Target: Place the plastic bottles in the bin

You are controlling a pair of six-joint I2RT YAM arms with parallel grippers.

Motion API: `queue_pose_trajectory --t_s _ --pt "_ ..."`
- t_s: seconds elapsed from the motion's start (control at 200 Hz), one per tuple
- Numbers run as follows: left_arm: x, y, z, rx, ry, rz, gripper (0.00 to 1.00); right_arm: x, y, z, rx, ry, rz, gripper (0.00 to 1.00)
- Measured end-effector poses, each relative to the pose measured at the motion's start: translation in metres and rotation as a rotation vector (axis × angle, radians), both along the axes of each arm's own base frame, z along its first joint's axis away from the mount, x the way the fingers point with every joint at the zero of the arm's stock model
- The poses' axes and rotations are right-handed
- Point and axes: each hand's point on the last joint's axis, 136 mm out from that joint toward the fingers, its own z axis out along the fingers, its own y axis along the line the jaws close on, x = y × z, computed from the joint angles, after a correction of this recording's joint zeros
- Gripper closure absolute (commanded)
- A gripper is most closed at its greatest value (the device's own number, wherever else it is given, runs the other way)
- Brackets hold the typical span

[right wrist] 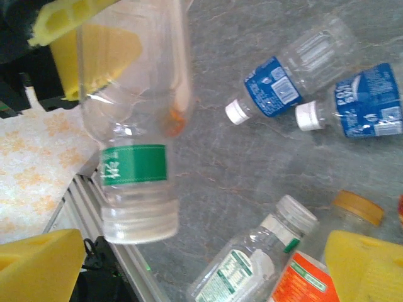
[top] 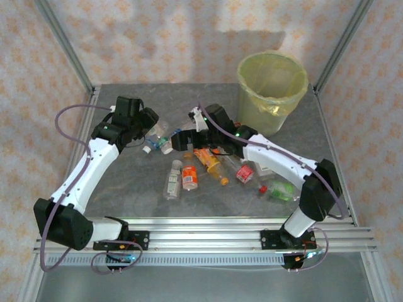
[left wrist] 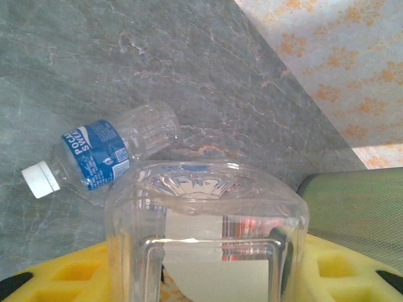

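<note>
Green-labelled clear bottle [right wrist: 135,126] — clamped in left tool [left wrist: 201,280] — right tool [right wrist: 201,267] spread wide.

Soft, even overhead light in the top view — shadows on the grey table [top: 145,189] are faint, and a paler, washed-out patch marks the back wall [top: 245,25] at twelve o'clock. Left wrist: the clear bottle [left wrist: 201,245] at six o'clock is blurred, with white glints. Right wrist: smeared at ten o'clock, with sharper blue-labelled bottles [right wrist: 280,88] at two.
</note>
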Motion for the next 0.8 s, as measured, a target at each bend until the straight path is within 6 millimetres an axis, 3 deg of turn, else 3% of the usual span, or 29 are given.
queue_pose_trajectory --t_s 0.19,0.46,0.646,0.726,0.801 --pt "0.006 -0.01 0.006 -0.005 -0.014 -0.022 0.47 0.001 0.023 0.008 0.056 0.012 0.05 0.14" --pt "0.01 -0.018 0.018 -0.017 -0.048 -0.042 0.47 0.002 0.044 -0.003 0.07 0.059 0.094 0.29" --pt "0.011 -0.025 0.022 -0.031 -0.054 -0.062 0.47 0.004 0.051 -0.004 0.08 0.066 0.109 0.52" --pt "0.011 -0.025 0.022 -0.03 -0.057 -0.063 0.46 0.004 0.054 -0.003 0.088 0.078 0.112 0.68" --pt "0.011 -0.025 0.022 -0.03 -0.056 -0.064 0.37 0.004 0.054 -0.004 0.086 0.074 0.114 0.81"
